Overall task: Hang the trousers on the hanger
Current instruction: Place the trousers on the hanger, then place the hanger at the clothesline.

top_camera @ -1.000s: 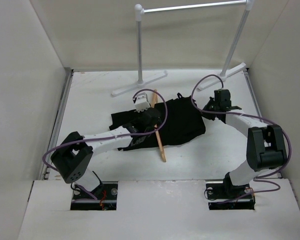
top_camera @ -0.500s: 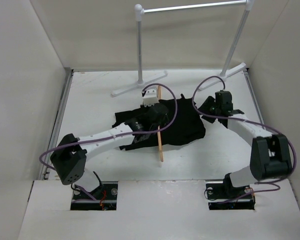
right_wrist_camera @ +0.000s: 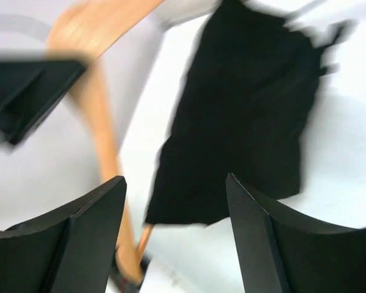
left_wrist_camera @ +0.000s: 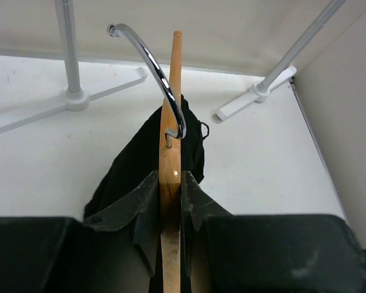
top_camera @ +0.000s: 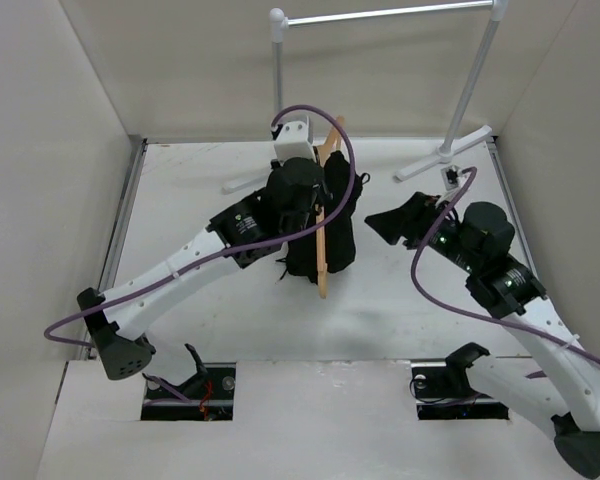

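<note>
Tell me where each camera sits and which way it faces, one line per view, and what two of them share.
Top external: fixed above and behind the bases, looking down the table toward the clothes rail; left arm and right arm show.
Left wrist: on the left arm, looking forward along the hanger toward the rail's feet; its jaws, closed on the hanger, show.
Right wrist: on the right arm, facing the trousers and hanger; its open jaws show, sharp.
Shared: all three show hanger and trousers.
</note>
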Motion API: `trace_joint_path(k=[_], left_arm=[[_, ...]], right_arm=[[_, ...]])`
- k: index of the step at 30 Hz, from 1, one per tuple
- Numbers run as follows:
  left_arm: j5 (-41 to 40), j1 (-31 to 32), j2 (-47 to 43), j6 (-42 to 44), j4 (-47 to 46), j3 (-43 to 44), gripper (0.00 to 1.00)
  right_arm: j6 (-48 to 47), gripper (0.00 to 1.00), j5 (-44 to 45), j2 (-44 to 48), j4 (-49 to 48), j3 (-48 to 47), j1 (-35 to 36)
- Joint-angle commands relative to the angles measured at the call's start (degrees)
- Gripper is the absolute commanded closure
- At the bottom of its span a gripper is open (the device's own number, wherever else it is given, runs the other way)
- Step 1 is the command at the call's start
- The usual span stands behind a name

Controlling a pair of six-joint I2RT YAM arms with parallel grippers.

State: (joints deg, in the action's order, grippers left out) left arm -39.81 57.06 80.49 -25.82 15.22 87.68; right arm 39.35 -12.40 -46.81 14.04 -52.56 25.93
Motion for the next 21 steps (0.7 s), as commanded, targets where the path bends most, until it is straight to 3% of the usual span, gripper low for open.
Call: trace_joint_path(k=[1,7,15,21], left_arm=[[1.8,0.5,0.6,2.5,3.2,9.3,1.00],[3.3,0.7,3.9,4.1,7.5,16.4,1.00],[3.7,1.8,5.2,4.1,7.8,18.5,1.00],[3.7,2.4,5.9,4.0,7.8,20.5,1.00]], right_arm=[[-1.6,0.27,-2.5,-2.1,-0.2,-4.0,6.3],[-2.1,0.26,1.0,-7.9,-3.9,-8.2,17.2],[-1.7,0.27,5.9,-13.0,-5.3,-8.9,23.1],[0.4,0.41,8.0,-15.7,-8.8,-7.0,26.7]])
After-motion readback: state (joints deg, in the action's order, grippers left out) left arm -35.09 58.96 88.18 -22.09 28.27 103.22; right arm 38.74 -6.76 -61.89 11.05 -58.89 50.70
